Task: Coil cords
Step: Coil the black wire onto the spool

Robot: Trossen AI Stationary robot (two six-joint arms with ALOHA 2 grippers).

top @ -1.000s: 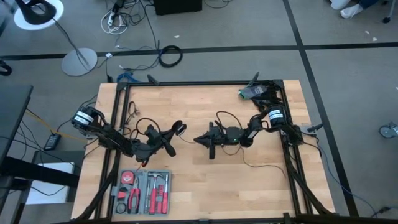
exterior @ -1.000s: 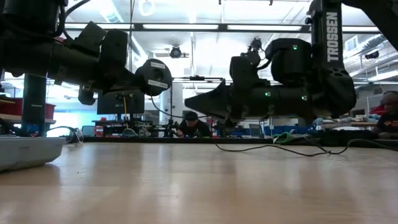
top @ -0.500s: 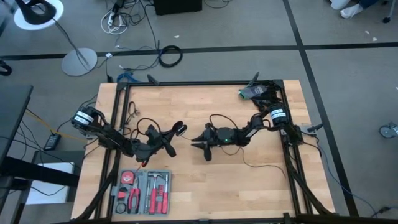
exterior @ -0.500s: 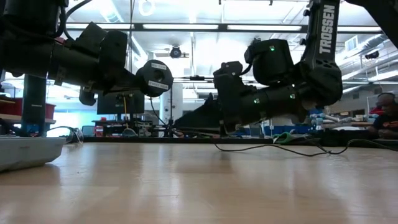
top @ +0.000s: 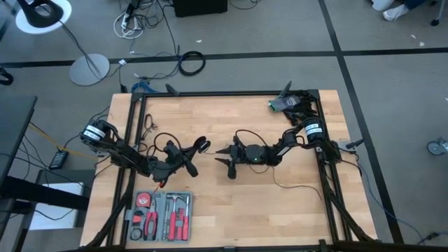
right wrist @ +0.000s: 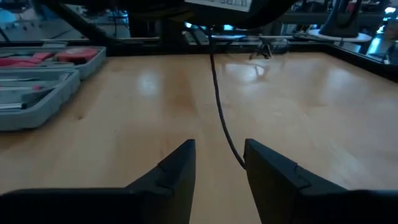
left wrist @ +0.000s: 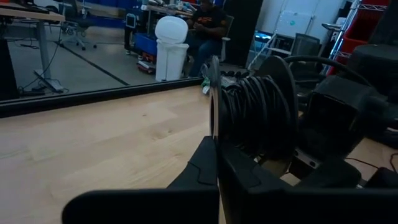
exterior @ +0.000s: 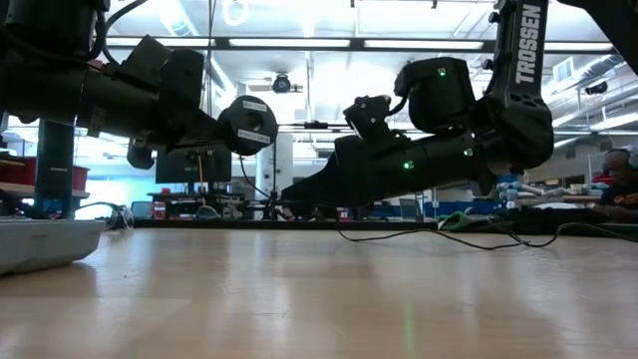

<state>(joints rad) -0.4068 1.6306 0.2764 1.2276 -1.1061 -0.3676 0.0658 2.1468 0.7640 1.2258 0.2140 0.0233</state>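
The cord's round black puck (left wrist: 255, 112) is a small spool wound with black cord, and it hangs left of the table's middle (top: 201, 145). My left gripper (left wrist: 216, 146) is shut on it. A thin black cord (right wrist: 217, 93) runs from the puck toward my right gripper (right wrist: 219, 149). That gripper stands open just right of the puck (top: 222, 159), pointing slightly down. The cord passes between its fingers, and slack cord (top: 290, 183) trails on the table behind it. My left gripper pinches the puck's thin round flange (left wrist: 214, 124) by its edge, between its two shut fingers, coming level from the table's left side. The puck hangs clear of the table (exterior: 247, 125), its flat face upright. My right gripper: the cord lies close against one finger (right wrist: 261, 163); I cannot tell whether it touches.
A grey tool case (top: 159, 215) with red-handled tools lies at the table's near left. A green-and-black bundle (top: 283, 105) sits at the far right corner. A black frame (top: 224, 93) rims the table. A person (exterior: 307, 199) sits in the room beyond.
My right gripper has opened, rolled and tipped its fingers down toward the table, edging slightly toward the puck. The cord that it was shut on now lies loose between its fingers. My left gripper and the puck have kept still.
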